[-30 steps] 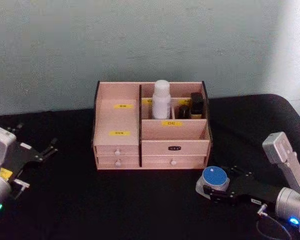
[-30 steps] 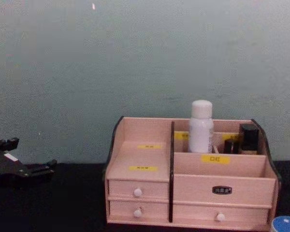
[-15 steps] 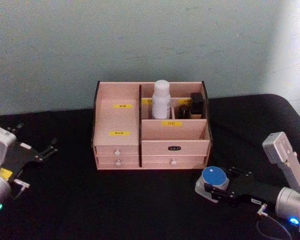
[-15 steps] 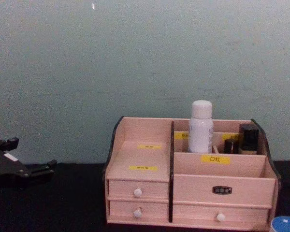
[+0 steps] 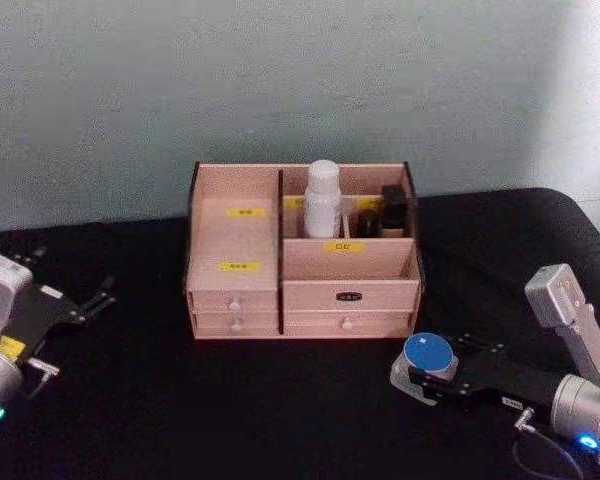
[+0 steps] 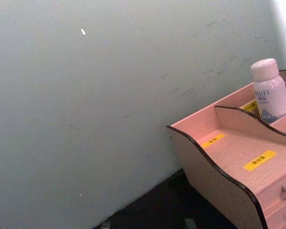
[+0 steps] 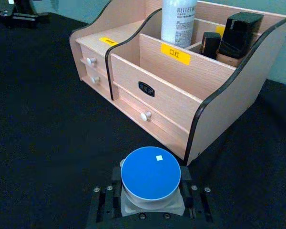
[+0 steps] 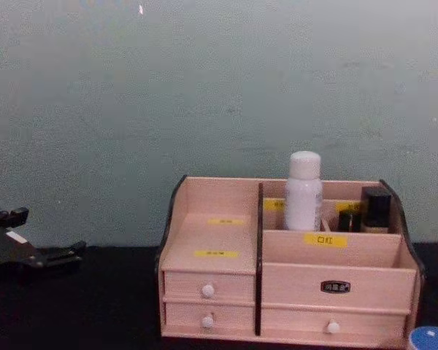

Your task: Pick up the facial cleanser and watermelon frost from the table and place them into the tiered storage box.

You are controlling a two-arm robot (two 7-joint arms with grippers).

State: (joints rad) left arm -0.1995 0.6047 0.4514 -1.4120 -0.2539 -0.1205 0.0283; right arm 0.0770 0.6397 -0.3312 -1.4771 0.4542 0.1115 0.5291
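The facial cleanser (image 5: 322,198) (image 8: 304,191) (image 7: 178,21) (image 6: 269,90), a tall white bottle, stands upright in a back compartment of the tiered storage box (image 5: 240,240) (image 8: 212,240) (image 7: 181,81) (image 6: 229,157). The watermelon frost (image 5: 429,354) (image 7: 150,172) (image 8: 431,339), a squat jar with a blue lid, is low over the black table just off the box's front right corner. My right gripper (image 5: 425,368) (image 7: 151,191) is shut on it, one finger on each side. Whether the jar rests on the table I cannot tell. My left gripper (image 5: 70,275) (image 8: 44,237) sits open far to the left.
Small black bottles (image 5: 382,213) (image 7: 238,33) stand in the box's back right compartment beside the cleanser. The box's front trough (image 7: 148,62) and left stepped shelves (image 5: 238,235) hold nothing. Black tabletop (image 5: 280,400) lies bare before the box. A pale wall rises behind.
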